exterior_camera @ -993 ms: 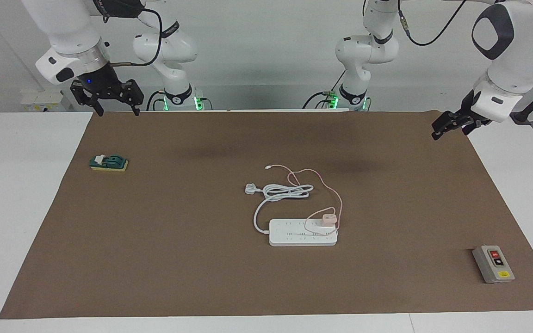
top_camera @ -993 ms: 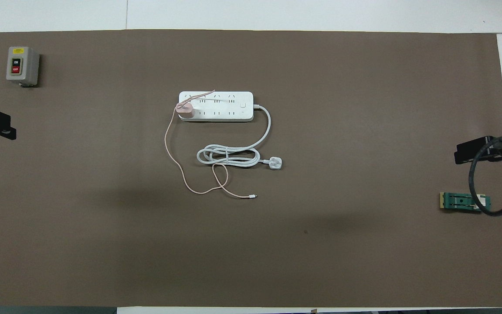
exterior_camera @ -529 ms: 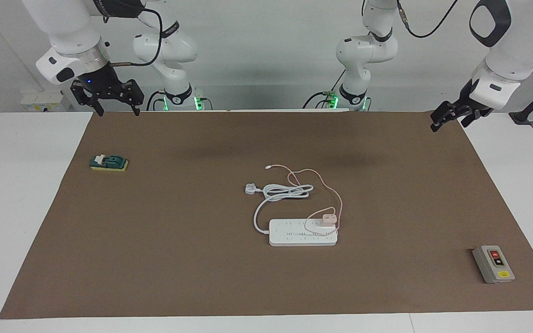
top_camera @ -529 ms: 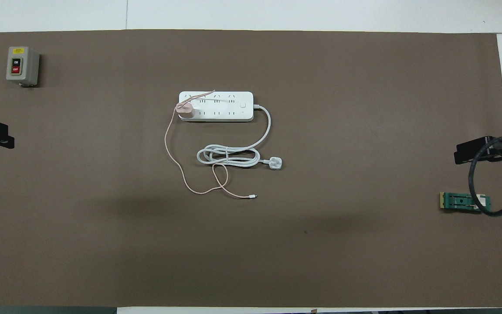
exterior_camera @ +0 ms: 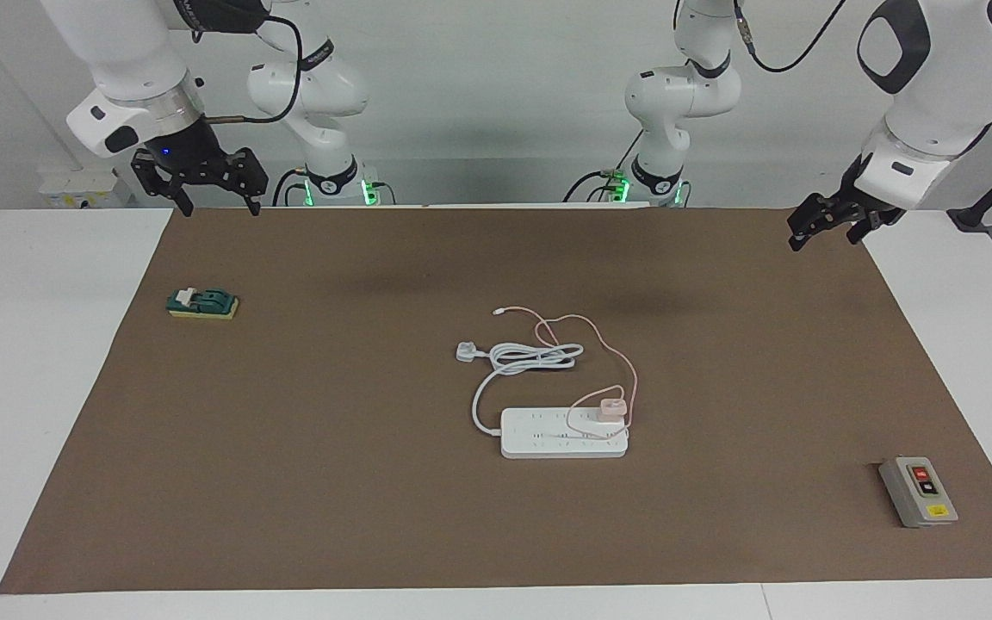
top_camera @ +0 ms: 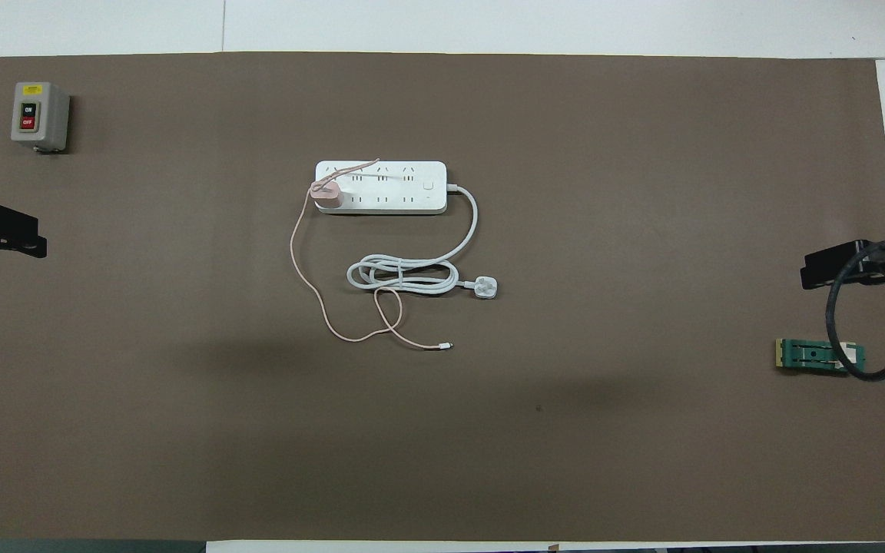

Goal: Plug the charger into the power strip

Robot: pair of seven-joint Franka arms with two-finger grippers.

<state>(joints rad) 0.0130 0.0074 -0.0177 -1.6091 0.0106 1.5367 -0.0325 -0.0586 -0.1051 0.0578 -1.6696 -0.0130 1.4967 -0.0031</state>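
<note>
The charger [exterior_camera: 611,406] sits on the power strip [exterior_camera: 563,433] at lower centre of the facing view, seemingly plugged in, though its prongs are hidden, so how deep it sits cannot be judged. Its pink cable [exterior_camera: 586,331] loops across the strip's white cord [exterior_camera: 523,356]. The left gripper [exterior_camera: 823,222], upper right, and the right gripper [exterior_camera: 203,182], upper left, hang open and empty above the mat's [exterior_camera: 306,482] short ends, probably parked clear; overhead, the frame edges cut them off.
</note>
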